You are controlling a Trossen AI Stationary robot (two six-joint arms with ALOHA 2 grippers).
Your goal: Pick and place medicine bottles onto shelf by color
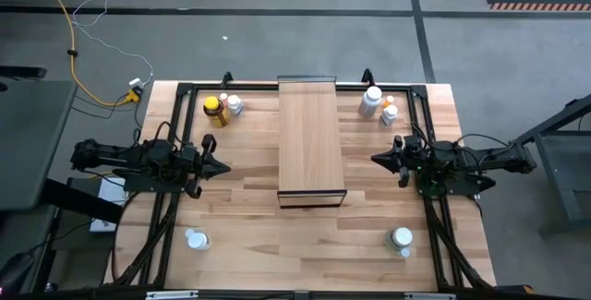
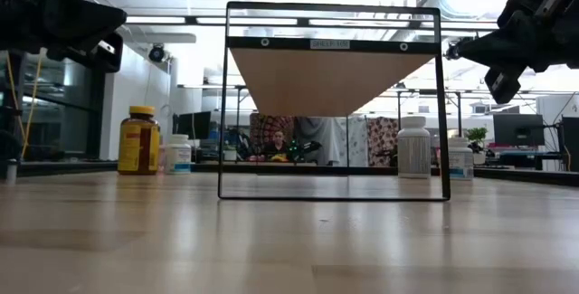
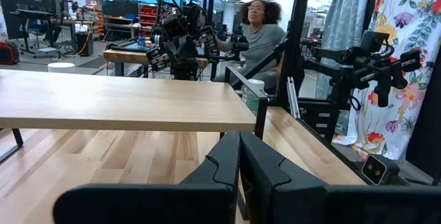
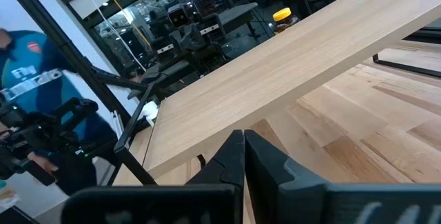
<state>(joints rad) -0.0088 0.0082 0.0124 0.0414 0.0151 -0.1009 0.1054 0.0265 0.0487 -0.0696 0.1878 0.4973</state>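
Note:
The shelf (image 1: 312, 138), a long light-wood board on a dark frame, stands raised at the table's middle. An amber bottle with a yellow cap (image 1: 214, 111) and a white bottle (image 1: 233, 104) stand on their bases at the far left. At the far right stand two white bottles (image 1: 371, 102), (image 1: 389, 113). More white bottles stand near the front edge, at the left (image 1: 196, 240) and at the right (image 1: 401, 238). My left gripper (image 1: 222, 167) is shut left of the shelf, pointing level at it. My right gripper (image 1: 374, 160) is shut right of the shelf. Both hold nothing.
A black frame (image 1: 175, 92) runs around the butcher-block tabletop. In the low view the shelf's dark frame (image 2: 333, 102) stands upright, with open room beneath the board. A person (image 3: 258, 27) sits beyond the table, and another (image 4: 21, 58) shows in the right wrist view.

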